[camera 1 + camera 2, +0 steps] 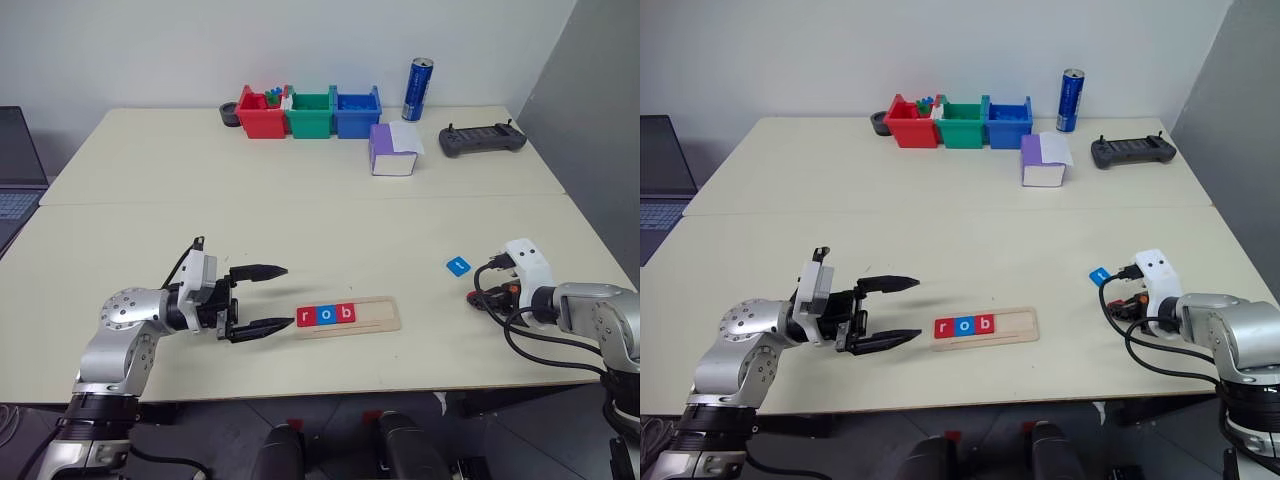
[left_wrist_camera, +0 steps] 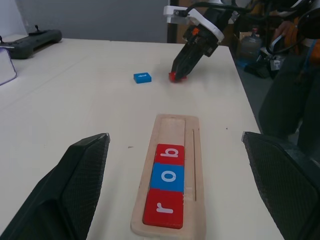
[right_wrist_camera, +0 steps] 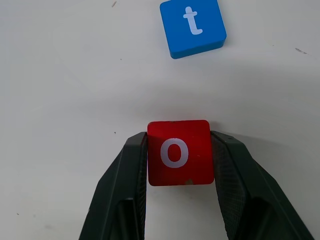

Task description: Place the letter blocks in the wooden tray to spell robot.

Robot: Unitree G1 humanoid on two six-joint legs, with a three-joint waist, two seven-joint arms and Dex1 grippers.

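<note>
The wooden tray (image 1: 378,316) lies near the table's front edge. A red "r" block (image 1: 306,318), a blue "o" block (image 1: 324,316) and a red "b" block (image 1: 344,313) fill its left end. My left gripper (image 1: 288,296) hovers level just left of the tray, open, with nothing between its fingers. Off to the right, my right gripper (image 3: 179,146) is shut on a red "o" block (image 3: 180,152) that rests on the table. A blue "t" block (image 3: 193,26) lies flat a little beyond it, apart from the fingers (image 3: 125,170).
At the back stand a red bin (image 1: 262,115), a green bin (image 1: 311,113) and a blue bin (image 1: 356,112). Close by are a blue can (image 1: 417,89), a purple-and-white box (image 1: 392,150) and a black controller (image 1: 482,140). A laptop (image 1: 15,170) sits at the far left.
</note>
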